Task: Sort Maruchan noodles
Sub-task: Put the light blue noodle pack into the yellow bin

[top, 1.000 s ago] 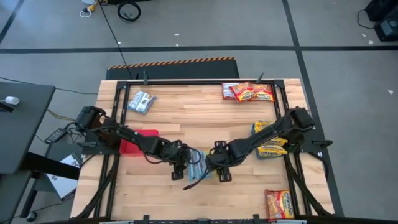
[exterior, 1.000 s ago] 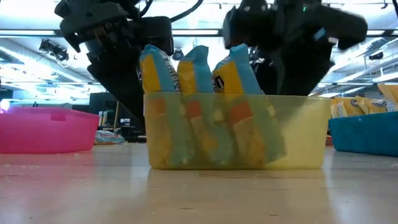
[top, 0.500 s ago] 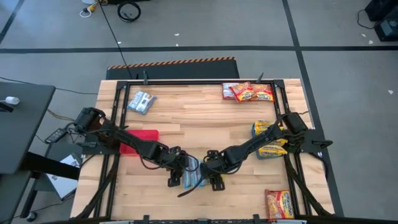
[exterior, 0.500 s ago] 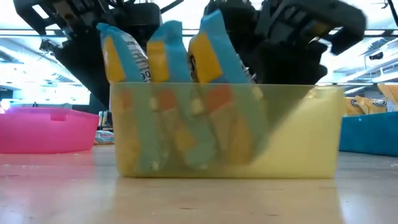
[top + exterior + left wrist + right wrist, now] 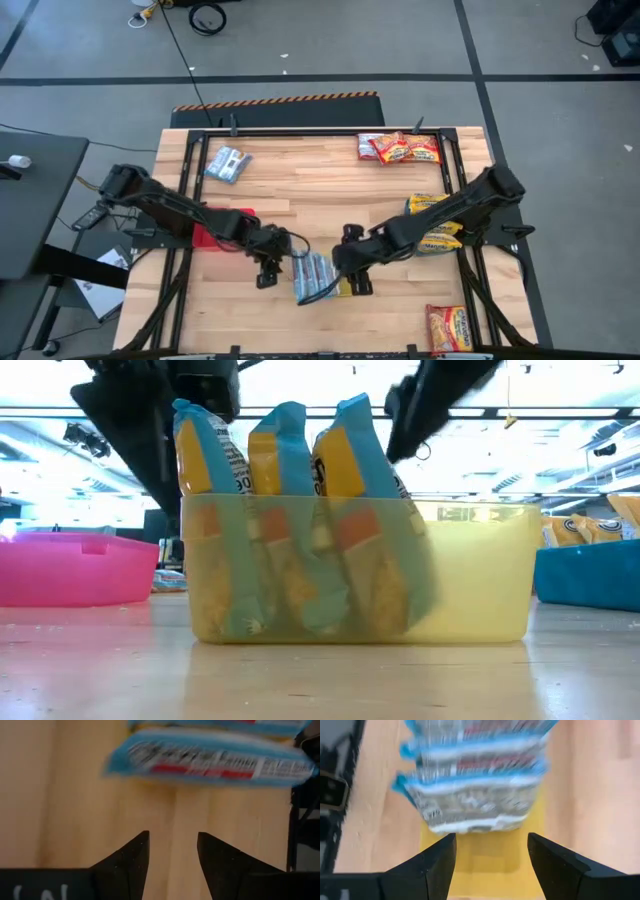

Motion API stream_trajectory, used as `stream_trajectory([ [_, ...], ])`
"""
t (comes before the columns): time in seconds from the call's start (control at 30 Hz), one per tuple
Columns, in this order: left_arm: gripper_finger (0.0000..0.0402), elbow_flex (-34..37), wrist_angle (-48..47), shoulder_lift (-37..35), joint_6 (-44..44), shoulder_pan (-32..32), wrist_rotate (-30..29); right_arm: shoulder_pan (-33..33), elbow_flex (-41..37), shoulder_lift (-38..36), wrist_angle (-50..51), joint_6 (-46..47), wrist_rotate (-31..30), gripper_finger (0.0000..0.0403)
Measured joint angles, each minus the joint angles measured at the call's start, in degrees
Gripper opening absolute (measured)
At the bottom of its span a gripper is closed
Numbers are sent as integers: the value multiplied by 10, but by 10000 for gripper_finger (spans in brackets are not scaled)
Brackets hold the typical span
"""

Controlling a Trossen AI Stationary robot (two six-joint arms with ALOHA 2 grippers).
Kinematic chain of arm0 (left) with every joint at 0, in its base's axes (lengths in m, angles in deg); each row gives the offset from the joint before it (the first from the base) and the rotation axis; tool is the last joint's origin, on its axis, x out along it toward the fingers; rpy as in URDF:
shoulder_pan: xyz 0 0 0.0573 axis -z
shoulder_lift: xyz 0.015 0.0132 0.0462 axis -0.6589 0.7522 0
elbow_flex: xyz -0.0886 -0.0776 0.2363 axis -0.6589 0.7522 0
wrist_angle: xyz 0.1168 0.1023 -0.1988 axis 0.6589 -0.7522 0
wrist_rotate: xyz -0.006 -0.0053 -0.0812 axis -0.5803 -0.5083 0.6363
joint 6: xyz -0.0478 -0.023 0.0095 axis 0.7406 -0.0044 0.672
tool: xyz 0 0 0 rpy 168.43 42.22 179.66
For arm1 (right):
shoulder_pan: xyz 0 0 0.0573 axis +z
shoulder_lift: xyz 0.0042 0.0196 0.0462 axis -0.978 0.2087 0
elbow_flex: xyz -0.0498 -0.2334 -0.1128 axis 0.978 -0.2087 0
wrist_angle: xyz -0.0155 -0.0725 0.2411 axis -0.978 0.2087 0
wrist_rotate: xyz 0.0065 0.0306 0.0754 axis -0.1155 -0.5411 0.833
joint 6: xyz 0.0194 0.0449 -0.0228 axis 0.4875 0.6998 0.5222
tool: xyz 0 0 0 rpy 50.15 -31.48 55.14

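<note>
Low view shows three blue packets (image 5: pixel 290 520) standing on edge in the yellow tray (image 5: pixel 470 575), leaning together: light, crinkly, slippery film over brittle noodles, probably best pinched across a narrow edge. High view alone places the tray mid-counter (image 5: pixel 300 180) between the left gripper (image 5: pixel 266 272) and right gripper (image 5: pixel 352 277), both part open, empty.

Bright, even overhead light – soft shadows; ceiling lamps (image 5: pixel 560 435) glare at twelve o'clock, noodle packets (image 5: pixel 210 762) blurred close-up.
</note>
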Motion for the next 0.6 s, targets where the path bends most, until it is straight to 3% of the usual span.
stream_trajectory([
  [0.13, 171, 0, -64, -62, -1, -34, -17, 0, 0, -49, 3, 5, -74, 250],
  [0.3, 176, 1, -156, -135, 31, -120, -157, 0, 0, -96, 11, 38, -151, 250],
  [0.43, 195, 0, -219, -157, 15, -232, -201, 6, 0, -114, 28, 81, -174, 250],
  [0.6, 236, 1, -229, -135, -27, -355, -265, 25, 0, -107, 38, 136, -180, 250],
])
